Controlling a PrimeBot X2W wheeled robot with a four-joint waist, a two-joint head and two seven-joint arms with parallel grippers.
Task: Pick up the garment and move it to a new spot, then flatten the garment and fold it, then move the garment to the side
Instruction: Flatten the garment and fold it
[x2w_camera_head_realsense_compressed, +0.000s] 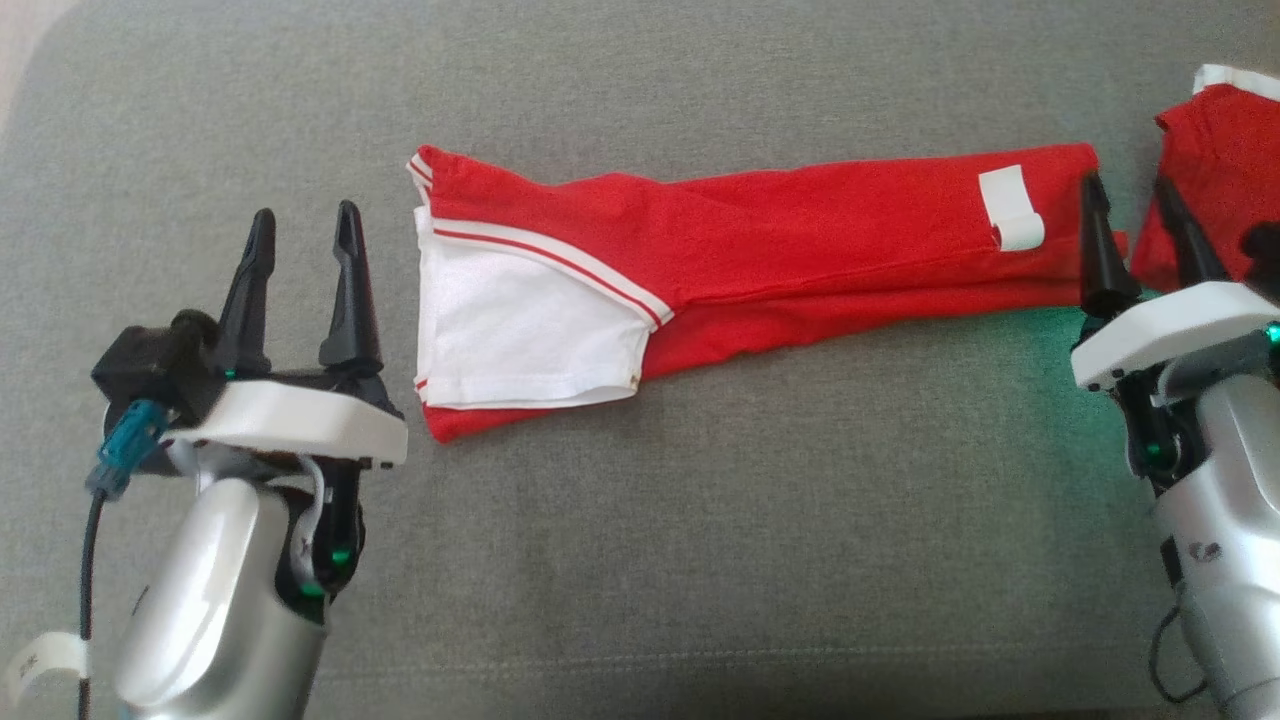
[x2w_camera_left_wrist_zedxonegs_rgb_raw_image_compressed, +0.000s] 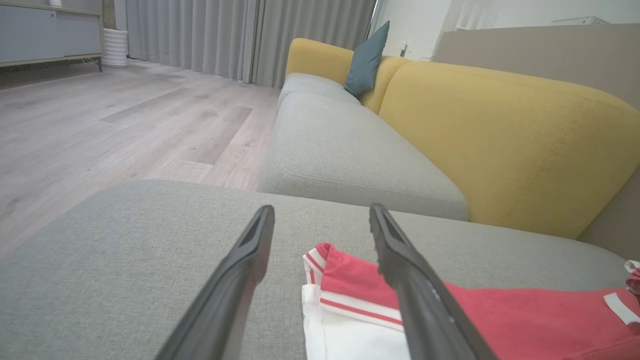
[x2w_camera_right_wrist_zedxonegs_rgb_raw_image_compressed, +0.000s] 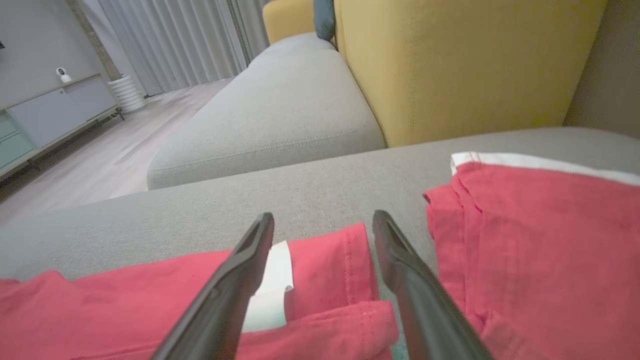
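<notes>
head view shows the long red and white soft cloth garment (x2w_camera_head_realsense_compressed: 760, 250) lying flat across the middle of the grey woven cushion (x2w_camera_head_realsense_compressed: 700, 520), folded into a narrow strip. it looks light and floppy, so i think it will sag and come unfolded if it is lifted by one end. it seems best to pinch both short ends at once, through all the layers. the cloth looks thin and not slippery. it has white stripes and a smooth white part at the left end, and a small white tag (x2w_camera_head_realsense_compressed: 1012, 208) near the right end. the left gripper (x2w_camera_head_realsense_compressed: 305, 212) stands just beside the left end, fingers apart with nothing between them. the right gripper (x2w_camera_head_realsense_compressed: 1128, 183) is at the right end, fingers apart too, holding nothing. another red cloth with a white edge (x2w_camera_head_realsense_compressed: 1215, 160) lies just past it.
</notes>
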